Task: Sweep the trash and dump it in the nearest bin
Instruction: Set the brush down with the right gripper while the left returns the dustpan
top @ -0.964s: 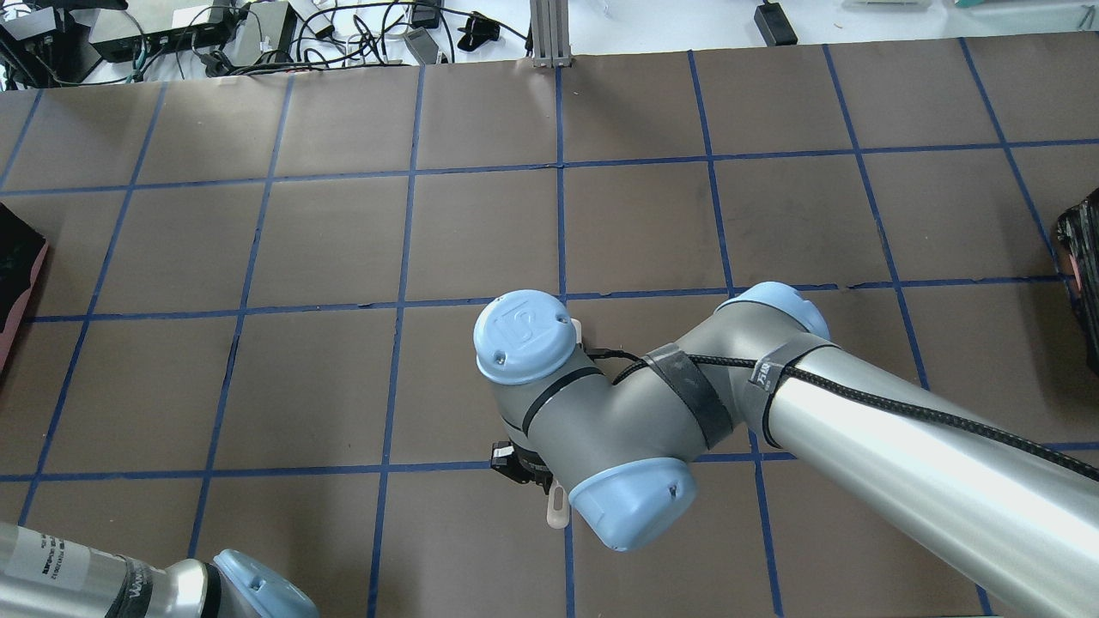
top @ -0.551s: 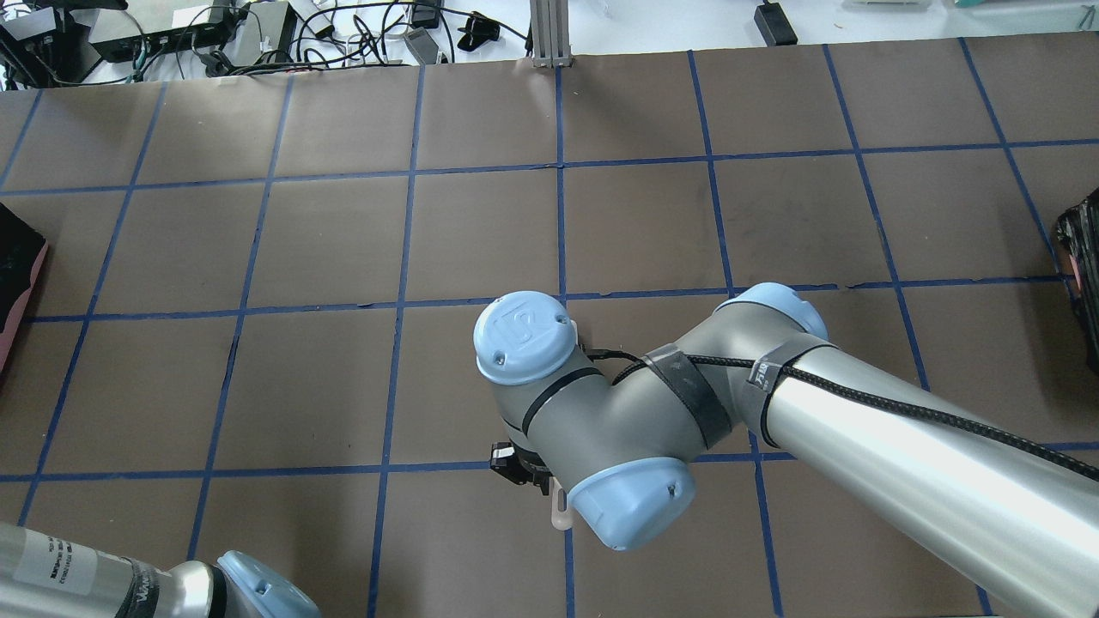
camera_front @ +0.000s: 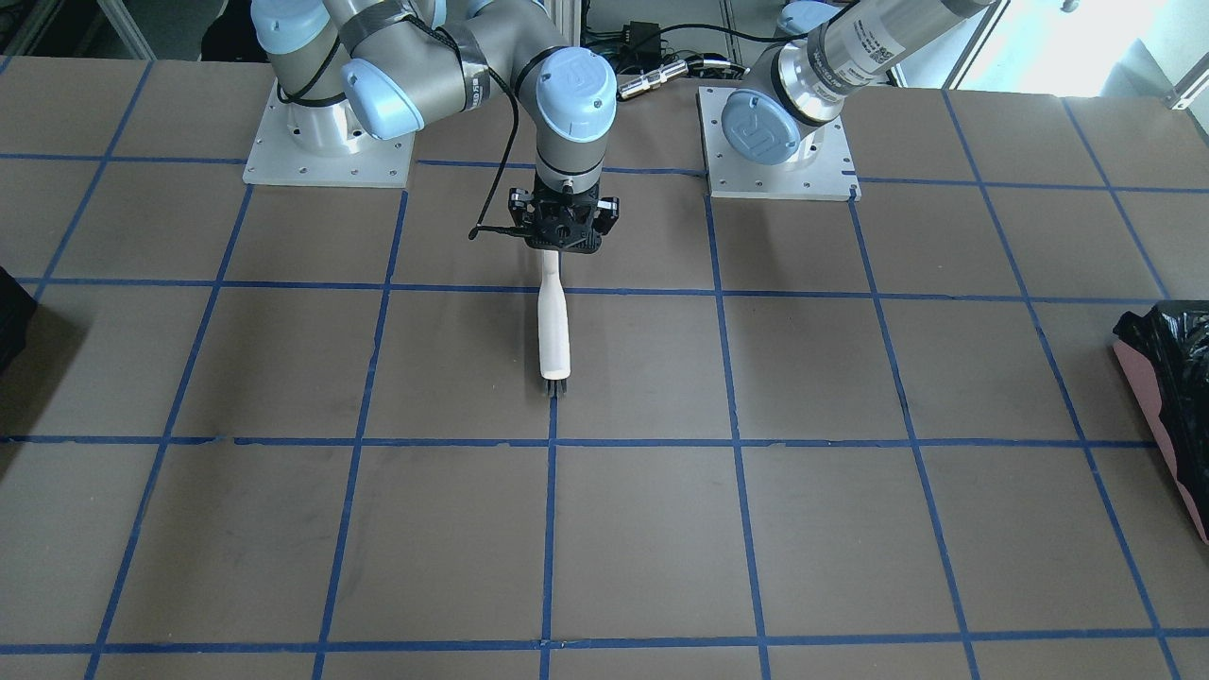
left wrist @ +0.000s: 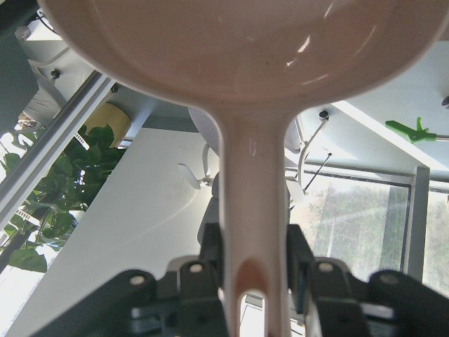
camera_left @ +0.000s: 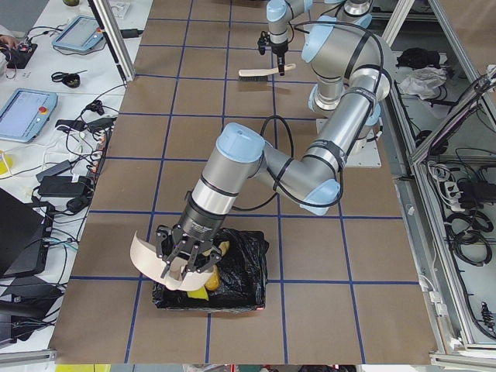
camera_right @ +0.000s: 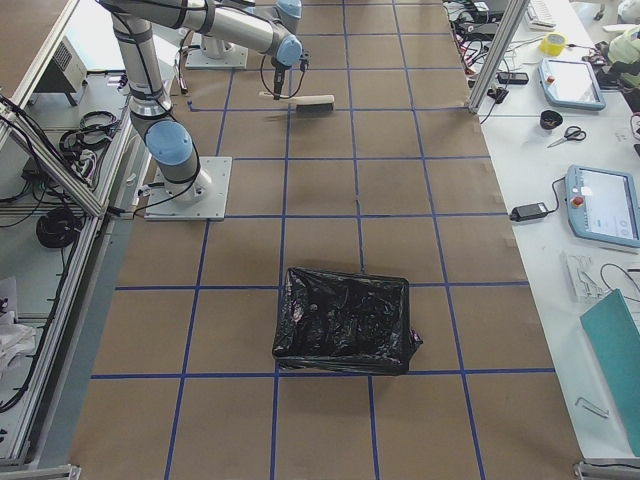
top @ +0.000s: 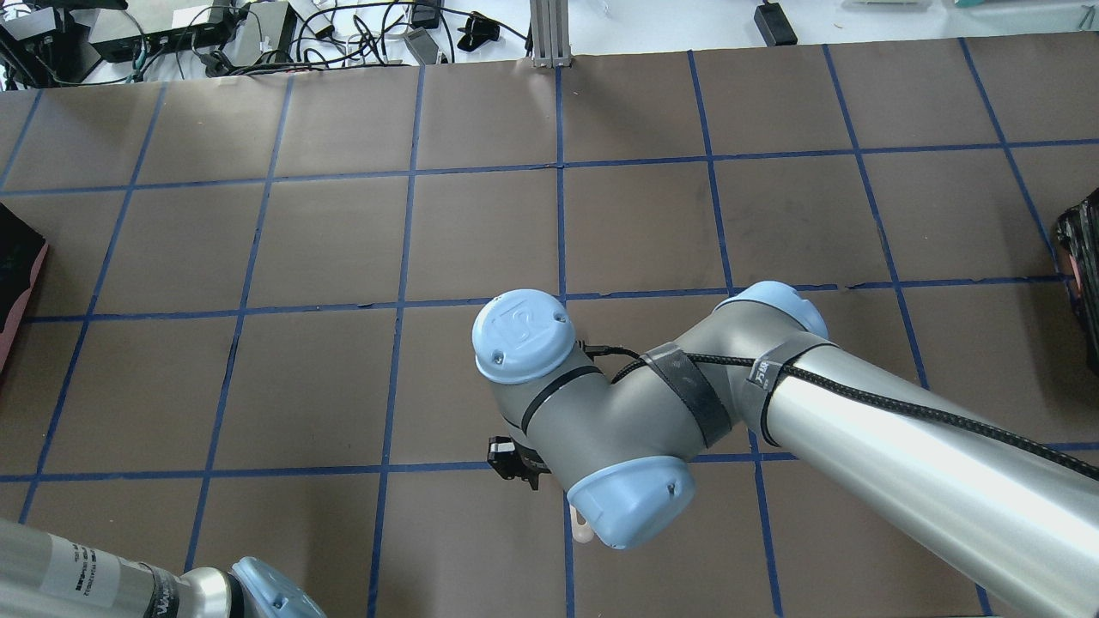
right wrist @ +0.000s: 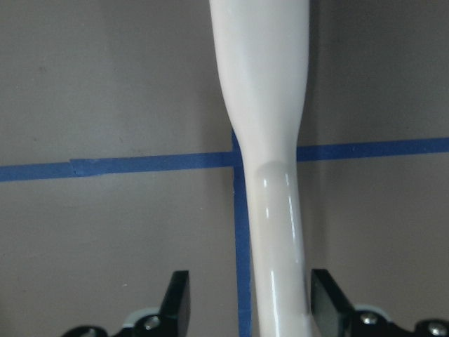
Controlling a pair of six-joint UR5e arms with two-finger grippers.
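Note:
My left gripper (left wrist: 252, 274) is shut on the handle of the white dustpan (left wrist: 245, 70). In the exterior left view it holds the dustpan (camera_left: 151, 257) tilted over the pink bin (camera_left: 232, 308) with its black bag. Yellowish trash pieces (camera_left: 222, 247) lie in the bag beside the pan. My right gripper (camera_front: 564, 238) is over the handle of the white brush (camera_front: 553, 331), which lies flat on the table. In the right wrist view the brush handle (right wrist: 265, 105) sits between the jaws, touching the right finger (right wrist: 328, 302) and apart from the left one.
The pink bin also shows at the table's end in the front view (camera_front: 1164, 416) and the overhead view (top: 15, 283). A second pink bin with a black bag (camera_right: 345, 320) stands at the opposite end (top: 1082, 275). Cables and devices lie beyond the far edge (top: 215, 34).
The brush handle's tip under my right wrist has shifted right and is now mostly hidden. My left arm's elbow has moved slightly right along the overhead view's bottom edge.

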